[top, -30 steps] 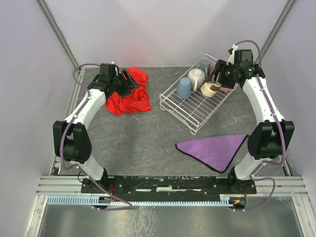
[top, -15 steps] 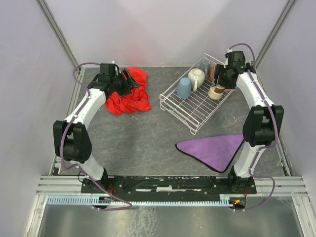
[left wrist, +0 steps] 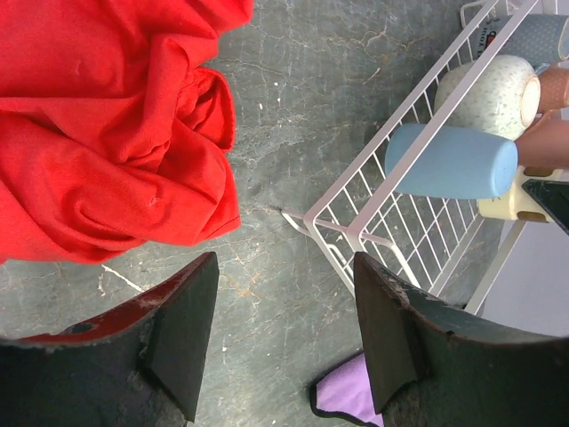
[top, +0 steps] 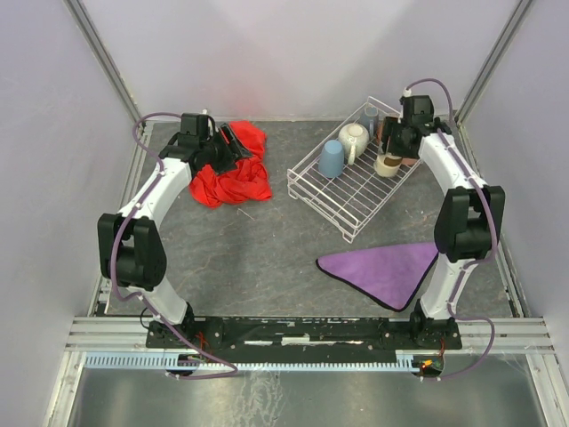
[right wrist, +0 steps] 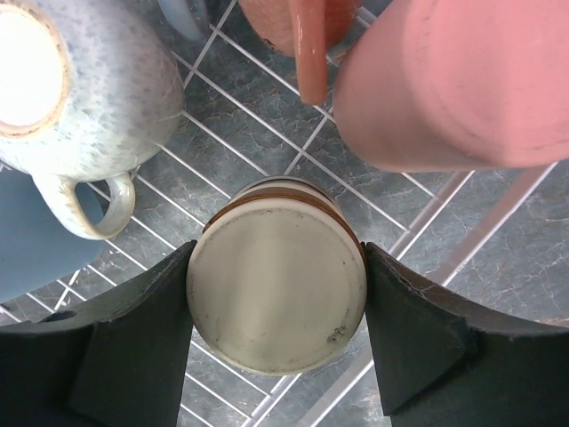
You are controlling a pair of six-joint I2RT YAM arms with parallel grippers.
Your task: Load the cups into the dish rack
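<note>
The white wire dish rack (top: 356, 191) stands at the back right. In it are a light-blue cup (top: 331, 158), a cream handled mug (top: 354, 138) and a grey-blue mug (top: 370, 116). My right gripper (top: 396, 147) is shut on the small orange-and-white mug (right wrist: 276, 298), held bottom-up just over the rack's wires (right wrist: 418, 231). A salmon-pink tumbler (right wrist: 462, 80) and a terracotta handled cup (right wrist: 293, 18) lie beside it. My left gripper (left wrist: 284, 329) is open and empty above the floor, between the red cloth and the rack's corner (left wrist: 373, 178).
A crumpled red cloth (top: 236, 178) lies at the back left under the left gripper (top: 233, 142). A purple cloth (top: 387, 267) lies in front of the rack. Walls close in at the back and both sides.
My right arm has come down and turned the orange-and-white mug from tilted to bottom-up over the rack. The left arm has not moved.
</note>
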